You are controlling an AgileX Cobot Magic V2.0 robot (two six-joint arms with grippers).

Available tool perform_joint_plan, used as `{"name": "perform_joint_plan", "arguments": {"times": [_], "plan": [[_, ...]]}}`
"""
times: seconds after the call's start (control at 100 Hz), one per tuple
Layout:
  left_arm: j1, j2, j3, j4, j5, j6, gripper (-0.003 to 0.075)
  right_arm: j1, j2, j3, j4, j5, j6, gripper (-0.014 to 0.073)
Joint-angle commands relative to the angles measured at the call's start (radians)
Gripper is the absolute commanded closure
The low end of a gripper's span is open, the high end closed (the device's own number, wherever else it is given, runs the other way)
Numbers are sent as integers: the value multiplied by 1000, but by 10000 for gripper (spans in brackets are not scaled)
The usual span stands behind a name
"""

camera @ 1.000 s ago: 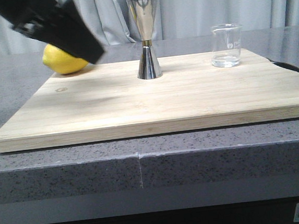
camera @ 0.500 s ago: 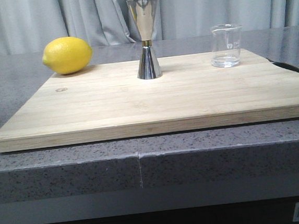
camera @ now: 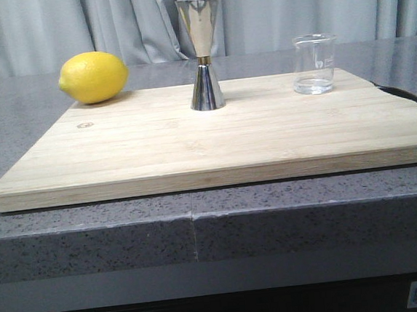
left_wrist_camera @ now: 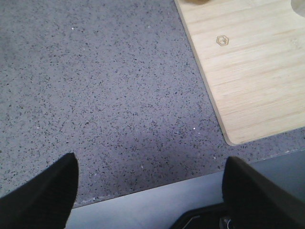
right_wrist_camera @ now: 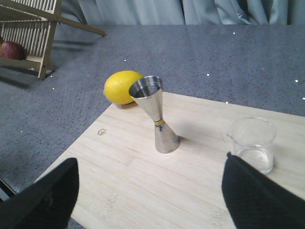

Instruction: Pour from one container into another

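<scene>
My right gripper (right_wrist_camera: 150,191) hangs wide apart, nothing held. The glass cup (right_wrist_camera: 251,144) stands upright on the wooden board (camera: 193,146), well apart from the jigger (camera: 202,53). Thin, slick, breakable, so I'd pinch mid-wall. Grey speckled counter (left_wrist_camera: 105,95), curtains (camera: 73,29) behind.

One tall polished steel hourglass jigger (camera: 202,54); one small clear glass beaker cup (camera: 315,63); one yellow lemon (camera: 93,77); one light wooden cutting board (camera: 214,137); one wooden slatted rack (right_wrist_camera: 31,28).
</scene>
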Motion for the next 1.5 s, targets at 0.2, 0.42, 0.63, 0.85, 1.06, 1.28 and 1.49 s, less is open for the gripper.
{"name": "perform_joint_plan", "arguments": {"times": [0.2,0.42,0.63,0.85,1.06,1.28,1.49], "plan": [[4,-173,113,5,-159,-40,155,-6,-18,-26,-5,1,0,42],[4,-183,152,8,-174,-40,155,-6,-18,-26,-5,6,0,42],[4,-183,152,8,-193,-40,325,-6,-18,-26,-5,3,0,283],[4,-183,152,8,-194,-40,611,-6,-18,-26,-5,3,0,605],[4,-183,152,8,-213,-40,739,-6,-18,-26,-5,25,0,665],[4,-183,152,6,-223,-40,739,-6,-18,-26,-4,45,0,665],[4,-183,152,6,-223,-40,739,-6,-18,-26,-4,45,0,665]]}}
